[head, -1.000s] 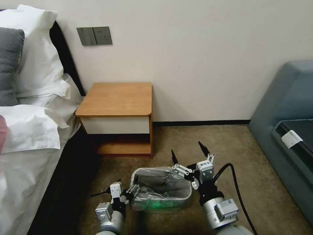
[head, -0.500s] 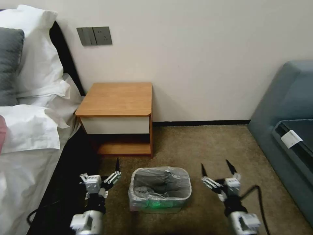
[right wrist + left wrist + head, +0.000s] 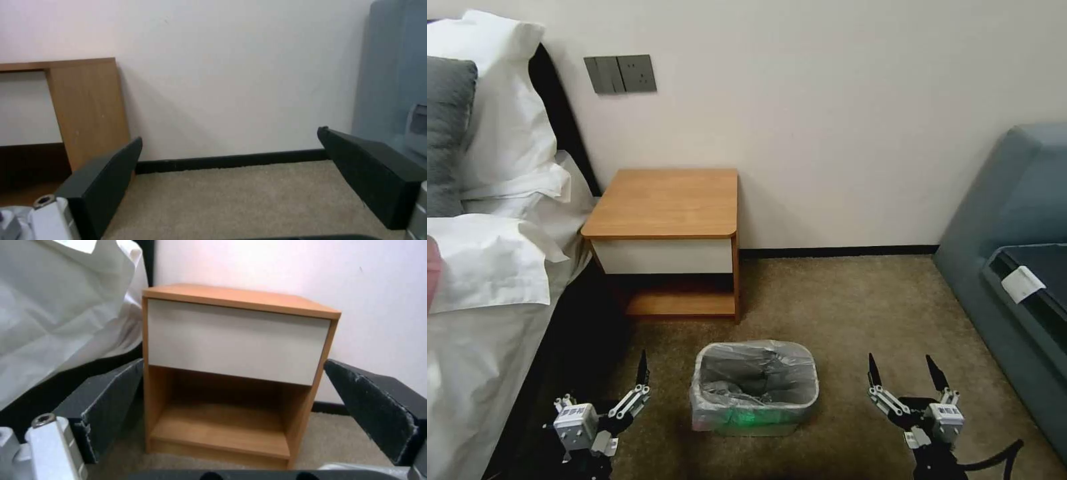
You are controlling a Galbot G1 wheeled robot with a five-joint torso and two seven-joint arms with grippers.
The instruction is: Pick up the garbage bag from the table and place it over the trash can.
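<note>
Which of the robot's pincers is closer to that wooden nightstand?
The left pincer, open above the carpet just in front of the nightstand. The right pincer, also open, sits beyond the trash can, toward the sofa.

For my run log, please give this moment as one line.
bag: lining bin | left end effector: open, beside bin | right end effector: open, beside bin | table: bare

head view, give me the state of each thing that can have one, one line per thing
garbage bag: lining the bin, edge folded over the rim
trash can: upright on the carpet, in front of the table
table: top bare, drawer shut, lower shelf open
left gripper: open, holding nothing, left of the bin
right gripper: open, holding nothing, right of the bin
</note>
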